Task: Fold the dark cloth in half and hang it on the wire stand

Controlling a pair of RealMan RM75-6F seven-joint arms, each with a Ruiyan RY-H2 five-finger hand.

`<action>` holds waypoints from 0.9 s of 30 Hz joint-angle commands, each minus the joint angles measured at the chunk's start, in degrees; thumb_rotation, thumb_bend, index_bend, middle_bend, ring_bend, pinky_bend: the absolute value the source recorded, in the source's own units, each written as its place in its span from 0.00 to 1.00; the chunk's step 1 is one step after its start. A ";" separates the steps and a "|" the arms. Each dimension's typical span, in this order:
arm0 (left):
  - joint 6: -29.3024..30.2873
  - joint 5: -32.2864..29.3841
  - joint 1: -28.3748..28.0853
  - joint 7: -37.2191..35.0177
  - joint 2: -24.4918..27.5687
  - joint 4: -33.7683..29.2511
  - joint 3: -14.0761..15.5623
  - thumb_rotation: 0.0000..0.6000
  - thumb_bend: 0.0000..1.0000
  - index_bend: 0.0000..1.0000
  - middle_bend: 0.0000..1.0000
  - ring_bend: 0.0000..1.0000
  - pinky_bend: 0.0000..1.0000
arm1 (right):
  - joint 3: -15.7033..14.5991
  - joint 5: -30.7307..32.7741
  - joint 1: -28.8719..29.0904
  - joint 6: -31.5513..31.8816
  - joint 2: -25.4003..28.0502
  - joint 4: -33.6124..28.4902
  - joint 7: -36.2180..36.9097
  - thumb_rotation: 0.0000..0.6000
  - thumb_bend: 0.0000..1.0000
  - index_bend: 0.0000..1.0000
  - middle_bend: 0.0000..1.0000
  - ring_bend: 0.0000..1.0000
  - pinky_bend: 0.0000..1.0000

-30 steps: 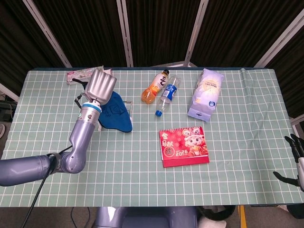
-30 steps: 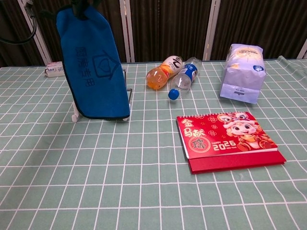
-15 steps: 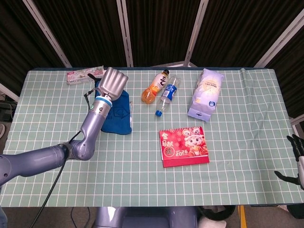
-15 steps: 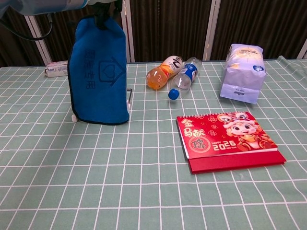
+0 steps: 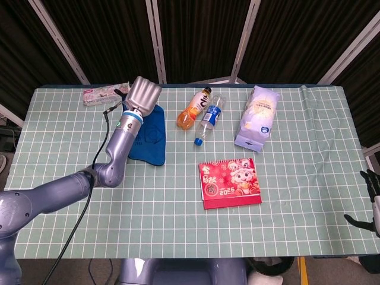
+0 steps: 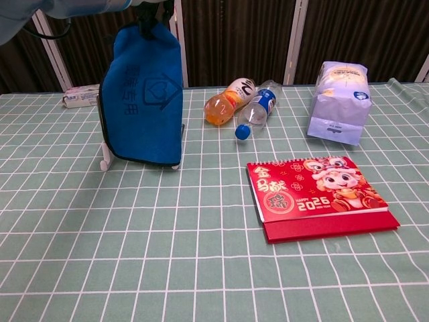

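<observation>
The dark blue cloth (image 6: pixel 143 100) hangs folded and upright in the chest view, its top bunched at the upper edge of the frame. My left hand (image 5: pixel 143 95) holds that top from above at the back left of the table. The cloth (image 5: pixel 149 138) drapes down in front of the wire stand (image 6: pixel 105 159); only the stand's white feet and a thin wire at each side show past it. Whether the cloth rests on the stand's bar I cannot tell. My right hand (image 5: pixel 370 196) is at the far right, off the table edge, fingers apart and holding nothing.
An orange drink bottle (image 6: pixel 226 100) and a clear bottle with a blue cap (image 6: pixel 256 109) lie right of the stand. A white bag (image 6: pixel 339 100) stands at the back right, a red desk calendar (image 6: pixel 316 194) lies mid-table, and a small packet (image 6: pixel 80 96) lies at the back left.
My left hand has carried the cloth right and farther back, over the stand. The cloth now hangs straighter and covers more of the stand. The right hand has barely moved.
</observation>
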 commanded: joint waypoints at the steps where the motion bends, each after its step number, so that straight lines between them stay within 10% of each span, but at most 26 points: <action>1: -1.15 -0.67 0.32 -1.21 -1.00 0.85 0.70 1.00 0.68 0.88 0.99 0.92 1.00 | 0.00 -0.06 -0.03 0.06 0.01 -0.03 0.01 1.00 0.00 0.00 0.00 0.00 0.00; 17: -5.76 -3.66 0.23 -3.64 -7.29 9.94 2.80 1.00 0.68 0.86 0.97 0.90 1.00 | 0.18 0.71 0.30 -1.00 -0.25 0.19 -0.53 1.00 0.00 0.00 0.00 0.00 0.00; 19: -6.65 -4.41 0.36 -4.06 -7.70 10.65 2.86 1.00 0.63 0.65 0.91 0.87 1.00 | 0.18 0.75 0.31 -1.04 -0.29 0.25 -0.57 1.00 0.00 0.00 0.00 0.00 0.00; 23: -8.29 -7.19 0.61 -4.88 -7.77 11.06 2.79 1.00 0.13 0.05 0.69 0.79 0.98 | 0.17 0.62 0.31 -1.06 -0.30 0.29 -0.49 1.00 0.00 0.00 0.00 0.00 0.00; 27: -7.95 -9.87 0.49 -4.32 -6.72 9.89 3.27 1.00 0.00 0.00 0.64 0.76 0.97 | 0.08 0.32 0.20 -0.84 -0.24 0.16 -0.40 1.00 0.00 0.00 0.00 0.00 0.00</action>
